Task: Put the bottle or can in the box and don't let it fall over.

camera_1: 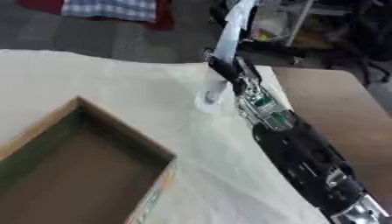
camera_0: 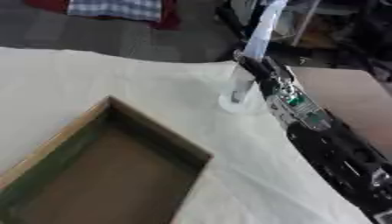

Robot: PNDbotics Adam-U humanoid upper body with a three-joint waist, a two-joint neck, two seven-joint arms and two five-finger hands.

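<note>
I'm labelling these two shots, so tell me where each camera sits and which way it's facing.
Left eye view: in the robot's head, looking down at the cloth-covered table, box low left; the right arm reaches to a tall clear bottle.
Right eye view: same head, set slightly rightward, so the box is cut off at the left edge; the right robot hand is at the bottle.
Shared: box, bottle, arm, table. No left robot hand shows.

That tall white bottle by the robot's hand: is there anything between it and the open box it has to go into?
Nothing visible. Only bare white cloth lies between the bottle, held by the right hand, and the empty box.
</note>
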